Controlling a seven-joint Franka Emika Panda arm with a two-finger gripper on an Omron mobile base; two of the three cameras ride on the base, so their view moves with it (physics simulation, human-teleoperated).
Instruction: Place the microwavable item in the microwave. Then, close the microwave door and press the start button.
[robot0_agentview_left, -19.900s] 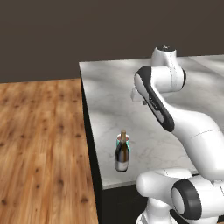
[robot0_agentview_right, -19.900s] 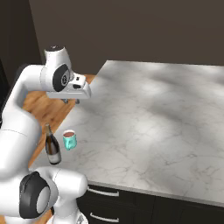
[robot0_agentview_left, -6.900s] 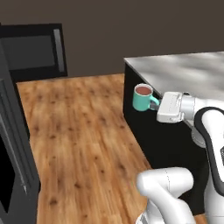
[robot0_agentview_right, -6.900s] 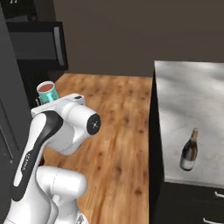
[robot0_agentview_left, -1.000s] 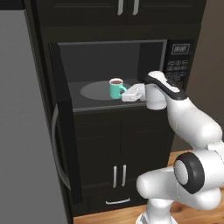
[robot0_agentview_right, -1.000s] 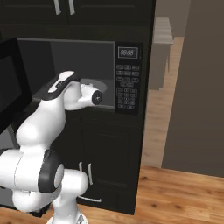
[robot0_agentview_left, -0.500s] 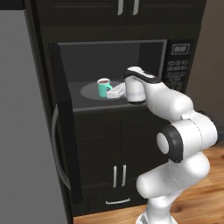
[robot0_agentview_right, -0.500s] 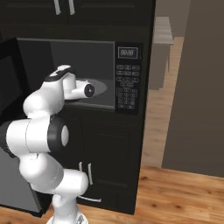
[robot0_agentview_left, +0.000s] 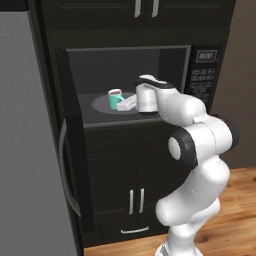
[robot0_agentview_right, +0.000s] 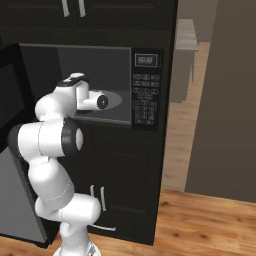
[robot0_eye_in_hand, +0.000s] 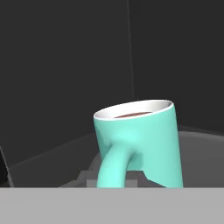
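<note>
Left base view: the white arm reaches into the open cavity of the black built-in microwave (robot0_agentview_left: 172, 60), with the gripper (robot0_agentview_left: 127, 103) extended over the grey turntable (robot0_agentview_left: 102, 103). The teal mug (robot0_agentview_left: 115, 98) sits directly ahead of the gripper, over the turntable; whether its base rests on the plate or is just above it cannot be told. The mug's handle points back toward the hand. Hand view: the mug (robot0_eye_in_hand: 142, 142) appears tilted by the camera's roll, its brown liquid visible at the rim, its handle (robot0_eye_in_hand: 113, 166) curving down toward the gripper (robot0_eye_in_hand: 111, 176), where it passes between the fingers; the gripper appears clamped on the handle, though the fingertips themselves are largely hidden at the lower edge. The dark rear and side walls of the cavity lie behind the mug. Left base view: the microwave door (robot0_agentview_left: 75, 150) stands swung wide open to the left, its long silver bar handle (robot0_agentview_left: 64, 175) facing outward. Right base view: the keypad panel (robot0_agentview_right: 146, 90) with its small display lies to the right of the cavity, well apart from the gripper (robot0_agentview_right: 103, 102).
</note>
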